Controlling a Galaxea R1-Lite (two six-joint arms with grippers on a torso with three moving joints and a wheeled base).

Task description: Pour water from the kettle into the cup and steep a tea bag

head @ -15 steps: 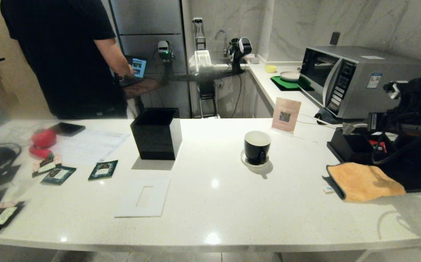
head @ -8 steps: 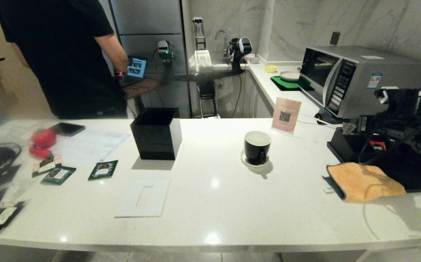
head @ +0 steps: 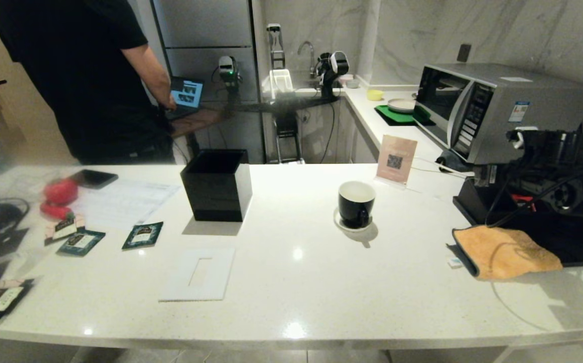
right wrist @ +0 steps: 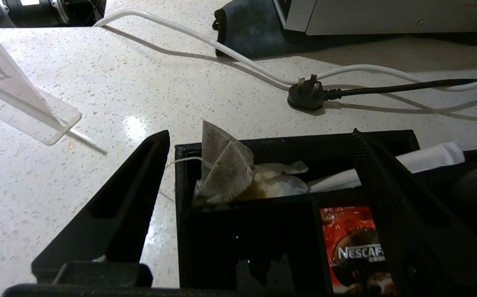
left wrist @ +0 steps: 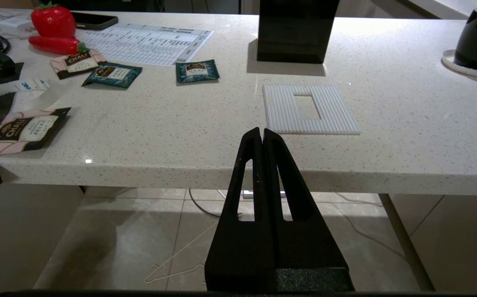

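Black, wedge-shaped fingers of the right gripper (right wrist: 259, 173) stand spread wide, straddling the corner compartment of a black plastic organiser tray (right wrist: 287, 142) and holding nothing. Inside that compartment lies a damp pyramid tea bag (right wrist: 224, 167); a red coffee sachet (right wrist: 355, 251) occupies the adjacent one.

Step in hand, as judged: acquiring the tea bag. The next move calls for lowering inside the tray walls and closing on the bag's peak.

Clearances: a black plug (right wrist: 308, 95) and a clear acrylic sign stand (right wrist: 24, 103) lie just beyond the tray. The glossy black cup (head: 355, 203) sits on its white saucer mid-counter, well apart, with open counter between. The kettle is not identifiable. The left gripper (left wrist: 263, 142), pressed closed, is parked before the counter edge.
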